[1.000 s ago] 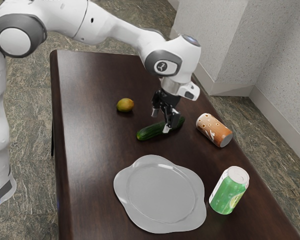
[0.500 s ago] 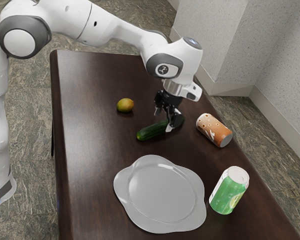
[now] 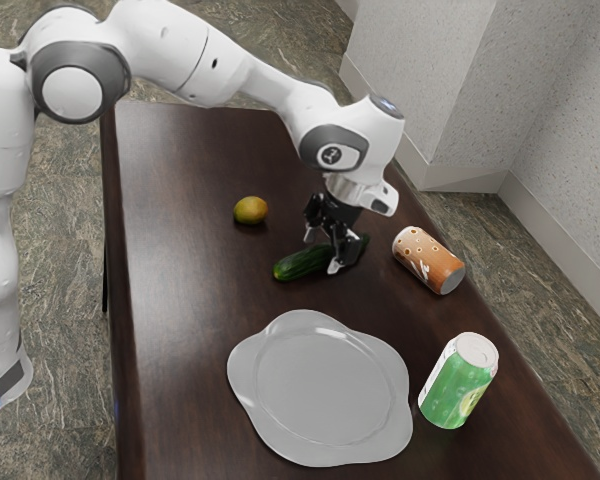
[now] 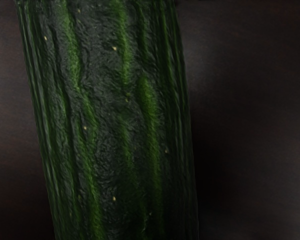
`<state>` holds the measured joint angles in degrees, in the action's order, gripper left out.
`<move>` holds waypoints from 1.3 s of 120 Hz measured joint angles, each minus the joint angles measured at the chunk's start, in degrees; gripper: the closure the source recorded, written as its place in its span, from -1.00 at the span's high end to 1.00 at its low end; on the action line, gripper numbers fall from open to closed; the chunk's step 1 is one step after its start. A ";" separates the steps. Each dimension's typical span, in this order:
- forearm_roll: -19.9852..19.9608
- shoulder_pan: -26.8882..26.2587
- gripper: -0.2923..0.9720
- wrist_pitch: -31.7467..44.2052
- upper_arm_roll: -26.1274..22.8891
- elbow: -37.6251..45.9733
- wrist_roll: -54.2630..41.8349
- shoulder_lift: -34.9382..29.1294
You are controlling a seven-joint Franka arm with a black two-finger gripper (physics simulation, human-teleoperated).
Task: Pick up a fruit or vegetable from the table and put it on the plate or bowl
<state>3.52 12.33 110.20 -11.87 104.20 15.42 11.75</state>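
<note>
Cucumber lies on the dark wood bench (mottled stone floor, pale walls), claw straddling it, fingers spread.

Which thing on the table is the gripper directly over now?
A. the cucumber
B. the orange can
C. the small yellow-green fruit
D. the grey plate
A: in the exterior view the gripper is low over the cucumber, near its middle.

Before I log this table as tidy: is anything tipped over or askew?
Yes. The orange can lies on its side, on the exterior view's right of the cucumber, and the green can beside the plate stands upright. Nothing looks spilled.
</note>
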 joint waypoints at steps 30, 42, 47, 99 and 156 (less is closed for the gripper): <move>-0.14 0.26 0.36 0.04 0.00 -1.01 0.22 1.32; -0.30 0.25 0.06 0.01 0.00 -1.10 0.37 1.49; -0.41 0.26 -0.04 -0.07 0.00 -1.52 0.44 2.01; -0.17 -0.34 -0.22 -3.85 -1.91 -5.22 4.52 0.87; 4.68 -0.49 -0.22 -13.29 -23.80 -4.62 7.92 -8.35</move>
<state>8.20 11.84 96.91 -35.67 99.58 23.34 3.40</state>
